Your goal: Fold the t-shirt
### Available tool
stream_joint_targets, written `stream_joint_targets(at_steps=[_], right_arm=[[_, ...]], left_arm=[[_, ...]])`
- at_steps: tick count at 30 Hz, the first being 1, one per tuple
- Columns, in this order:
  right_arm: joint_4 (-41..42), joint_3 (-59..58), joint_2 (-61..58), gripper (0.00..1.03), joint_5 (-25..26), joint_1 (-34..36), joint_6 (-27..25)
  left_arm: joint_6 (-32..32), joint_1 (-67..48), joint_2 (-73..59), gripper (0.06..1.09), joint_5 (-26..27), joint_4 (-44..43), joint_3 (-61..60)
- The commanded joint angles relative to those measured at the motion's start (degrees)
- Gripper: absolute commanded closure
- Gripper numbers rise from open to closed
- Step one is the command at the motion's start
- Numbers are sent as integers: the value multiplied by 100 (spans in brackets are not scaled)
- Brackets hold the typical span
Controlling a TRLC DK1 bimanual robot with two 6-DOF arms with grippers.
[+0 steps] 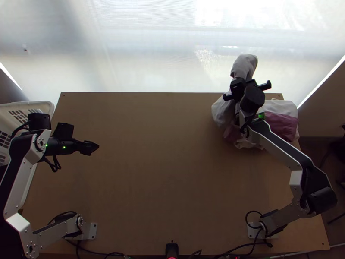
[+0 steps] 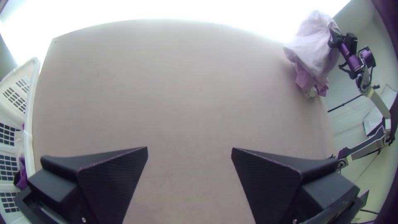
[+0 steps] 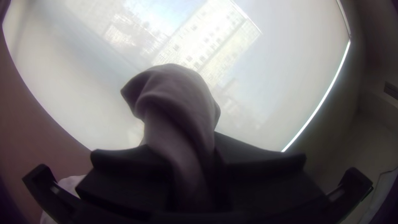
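Spreading widest, the wooden surface [image 1: 164, 181] has a white basket [image 1: 46, 105] beside its left edge. The t-shirt [image 1: 282, 124] is bunched at the far right corner, part of it clamped in the fingers of the right gripper [image 1: 241, 86]. The left gripper [image 1: 92, 148] has its fingers wide apart.

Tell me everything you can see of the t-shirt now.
The t-shirt is soft-looking cloth, pale with a dusky pink part. It is bunched at the far right corner of the table. The right gripper has its jaws closed on a gathered bit, which pokes out beyond them; the rest hangs below in loose folds. Which part is gripped, I cannot tell.
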State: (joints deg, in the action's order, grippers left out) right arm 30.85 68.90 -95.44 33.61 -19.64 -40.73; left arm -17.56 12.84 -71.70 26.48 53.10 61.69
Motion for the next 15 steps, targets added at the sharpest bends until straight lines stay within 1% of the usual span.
stream_joint_targets(at_steps=[1,15], right_arm=[[61,-176,87,100,-73,364,39],[132,-641,377,100,-276,1138,179]], left_arm=[[16,-62,7,10,-38,16,-8],[121,-291,-63,10,-99,-10,18]])
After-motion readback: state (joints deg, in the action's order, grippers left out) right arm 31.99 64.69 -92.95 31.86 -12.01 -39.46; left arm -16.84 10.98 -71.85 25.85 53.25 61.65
